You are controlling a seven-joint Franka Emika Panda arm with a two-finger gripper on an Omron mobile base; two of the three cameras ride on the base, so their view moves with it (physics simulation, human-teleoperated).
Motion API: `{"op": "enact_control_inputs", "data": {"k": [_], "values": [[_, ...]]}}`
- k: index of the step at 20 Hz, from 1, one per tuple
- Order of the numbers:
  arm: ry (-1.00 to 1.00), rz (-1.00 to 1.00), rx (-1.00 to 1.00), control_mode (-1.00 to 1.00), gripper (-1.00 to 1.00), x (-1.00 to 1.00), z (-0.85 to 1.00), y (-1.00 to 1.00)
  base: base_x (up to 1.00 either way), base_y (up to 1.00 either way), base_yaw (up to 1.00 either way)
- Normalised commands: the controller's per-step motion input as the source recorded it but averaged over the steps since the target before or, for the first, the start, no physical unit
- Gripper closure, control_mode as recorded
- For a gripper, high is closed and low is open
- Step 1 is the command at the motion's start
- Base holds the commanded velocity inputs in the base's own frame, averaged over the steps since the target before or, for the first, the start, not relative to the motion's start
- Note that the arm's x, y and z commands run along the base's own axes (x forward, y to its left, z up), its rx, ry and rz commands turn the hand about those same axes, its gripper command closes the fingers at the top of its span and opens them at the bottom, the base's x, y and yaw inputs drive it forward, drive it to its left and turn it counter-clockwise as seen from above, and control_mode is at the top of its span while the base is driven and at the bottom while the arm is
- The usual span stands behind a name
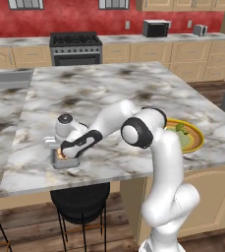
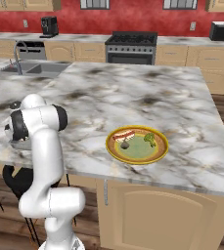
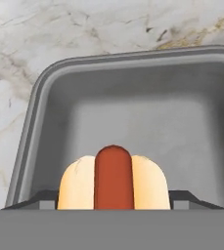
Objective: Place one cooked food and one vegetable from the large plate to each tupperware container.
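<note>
My gripper (image 3: 113,199) is shut on a hot dog (image 3: 113,171) in a bun, its dark fingertips (image 3: 44,197) pressed against both sides. Right below it lies a grey tupperware container (image 3: 50,107) with nothing else inside. From the left base view the gripper (image 1: 63,153) hangs low over this container (image 1: 60,163) near the island's front left edge. The large plate (image 2: 158,153) sits further right near the front edge, holding another hot dog (image 2: 123,135), a broccoli floret (image 2: 150,140) and a small dark piece (image 2: 125,145). My arm covers part of the plate (image 1: 196,140) in the left base view.
A black stool (image 1: 79,202) stands under the island's front edge. A sink (image 2: 35,68) lies in the far left counter, a stove (image 1: 75,48) at the back wall.
</note>
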Motion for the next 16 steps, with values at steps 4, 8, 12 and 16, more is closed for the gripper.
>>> {"op": "enact_control_inputs", "data": {"k": [4,8,12,16], "values": [[0.00,0.00,0.00,-1.00,-1.00,-0.04,-0.07,0.06,0.00,0.00,0.00],[0.00,0.00,0.00,-1.00,-1.00,-0.37,0.00,0.00,0.00,0.00,0.00],[0.00,0.00,0.00,-1.00,-1.00,-0.52,0.00,-0.02,0.00,0.00,0.00],[0.00,-0.02,0.00,-1.00,-1.00,-0.40,0.26,-0.12,0.00,0.00,0.00]]}}
